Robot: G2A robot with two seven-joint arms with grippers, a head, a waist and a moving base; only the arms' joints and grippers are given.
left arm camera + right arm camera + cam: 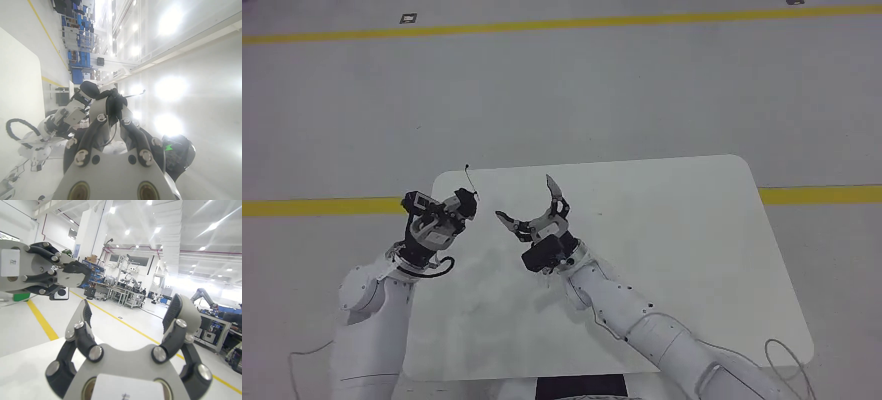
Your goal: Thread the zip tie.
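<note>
The black zip tie stuck out from the tightly pinching tips of the left gripper, its long axis running on beyond them, while the right gripper hung close by, spread wide, the tie off to one side of its opening.

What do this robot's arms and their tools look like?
The left arm and right arm are white and rounded. The left tool and right tool have grey plates, black links, silver bolts, two fingers and white labels. A black cable loops by the left wrist.
</note>
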